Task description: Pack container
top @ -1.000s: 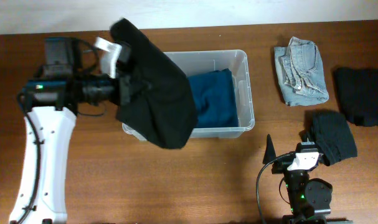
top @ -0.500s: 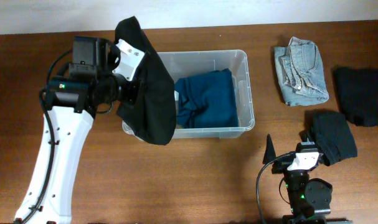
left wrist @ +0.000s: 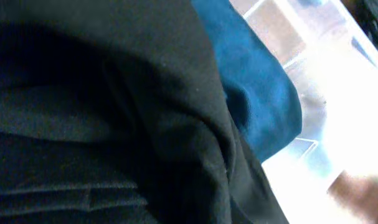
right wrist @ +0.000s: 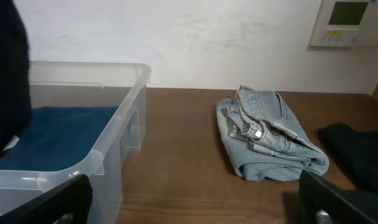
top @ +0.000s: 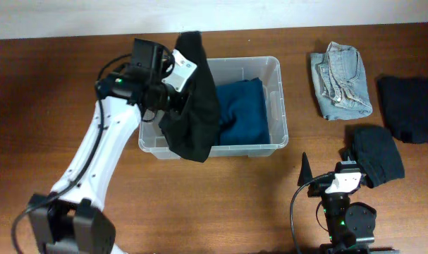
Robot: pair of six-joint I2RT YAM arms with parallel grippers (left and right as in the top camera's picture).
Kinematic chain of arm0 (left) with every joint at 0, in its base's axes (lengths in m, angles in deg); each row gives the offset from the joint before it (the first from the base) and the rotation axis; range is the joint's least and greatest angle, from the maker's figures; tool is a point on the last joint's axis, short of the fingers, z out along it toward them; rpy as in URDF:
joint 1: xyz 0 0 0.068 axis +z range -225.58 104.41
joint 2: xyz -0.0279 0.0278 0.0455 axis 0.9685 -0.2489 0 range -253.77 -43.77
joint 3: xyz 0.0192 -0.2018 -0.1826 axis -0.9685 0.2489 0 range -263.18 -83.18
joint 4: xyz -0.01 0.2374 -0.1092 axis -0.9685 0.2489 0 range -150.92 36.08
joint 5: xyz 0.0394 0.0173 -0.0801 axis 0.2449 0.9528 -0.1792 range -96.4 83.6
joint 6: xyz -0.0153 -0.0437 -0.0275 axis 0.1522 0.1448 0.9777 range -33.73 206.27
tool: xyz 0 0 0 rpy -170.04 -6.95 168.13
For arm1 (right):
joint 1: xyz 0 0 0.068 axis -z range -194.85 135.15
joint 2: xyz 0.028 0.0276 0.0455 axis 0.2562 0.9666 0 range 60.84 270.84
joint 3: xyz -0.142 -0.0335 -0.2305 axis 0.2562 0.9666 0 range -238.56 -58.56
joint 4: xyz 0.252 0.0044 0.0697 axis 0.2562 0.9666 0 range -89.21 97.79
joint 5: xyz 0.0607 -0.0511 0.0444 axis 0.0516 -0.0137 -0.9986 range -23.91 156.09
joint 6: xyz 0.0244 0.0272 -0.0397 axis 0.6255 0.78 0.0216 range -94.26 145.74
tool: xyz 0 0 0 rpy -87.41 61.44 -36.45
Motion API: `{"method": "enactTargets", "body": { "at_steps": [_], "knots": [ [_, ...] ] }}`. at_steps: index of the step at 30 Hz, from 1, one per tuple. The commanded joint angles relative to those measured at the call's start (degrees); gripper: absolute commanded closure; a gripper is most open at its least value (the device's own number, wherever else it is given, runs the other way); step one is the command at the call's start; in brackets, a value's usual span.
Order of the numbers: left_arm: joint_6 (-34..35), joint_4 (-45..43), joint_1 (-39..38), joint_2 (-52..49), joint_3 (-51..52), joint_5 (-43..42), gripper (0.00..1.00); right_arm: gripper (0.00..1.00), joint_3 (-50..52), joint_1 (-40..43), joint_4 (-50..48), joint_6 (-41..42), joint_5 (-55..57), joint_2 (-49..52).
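The container (top: 275,106) is a clear plastic bin in the middle of the table, with a teal garment (top: 245,113) lying in its right half. A black garment (top: 196,116) hangs over the bin's left half and front wall, and my left gripper (top: 180,79) is shut on its top, fingers buried in the cloth. In the left wrist view the black garment (left wrist: 101,112) fills most of the picture, with the teal garment (left wrist: 251,81) beyond it. My right gripper (top: 326,168) stands open near the front edge, nothing between its fingers (right wrist: 195,205). The bin's corner (right wrist: 114,130) shows at the left of the right wrist view.
Folded light-blue jeans (top: 340,79) lie right of the bin, also seen as jeans (right wrist: 269,134) in the right wrist view. A dark folded cloth (top: 377,154) lies beside the right gripper, and another dark garment (top: 411,106) sits at the far right edge.
My left arm has swung right and slightly back, carrying the black garment further over the bin's left half. The right arm has not moved.
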Motion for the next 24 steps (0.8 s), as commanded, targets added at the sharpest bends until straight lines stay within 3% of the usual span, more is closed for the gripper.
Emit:
{"method": "enactTargets", "body": {
  "at_steps": [1,12,19,24],
  "knots": [
    [0.6,0.0,0.0,-0.5,-1.6,-5.9,0.99,0.02,0.3,-0.4,0.4,0.1,-0.1,-0.5],
    [0.1,1.2,1.7,-1.5,-1.6,-1.8,0.99,0.02,0.3,-0.4,0.4,0.1,-0.1,-0.5],
    [-1.8,1.0,2.1,-3.3,-1.6,-8.5,0.99,0.02,0.3,-0.4,0.4,0.1,-0.1,-0.5],
    [-1.8,1.2,2.7,-6.1,-1.6,-8.4,0.98,0.02,0.3,-0.4,0.4,0.1,-0.1,-0.5]
  ]
}}
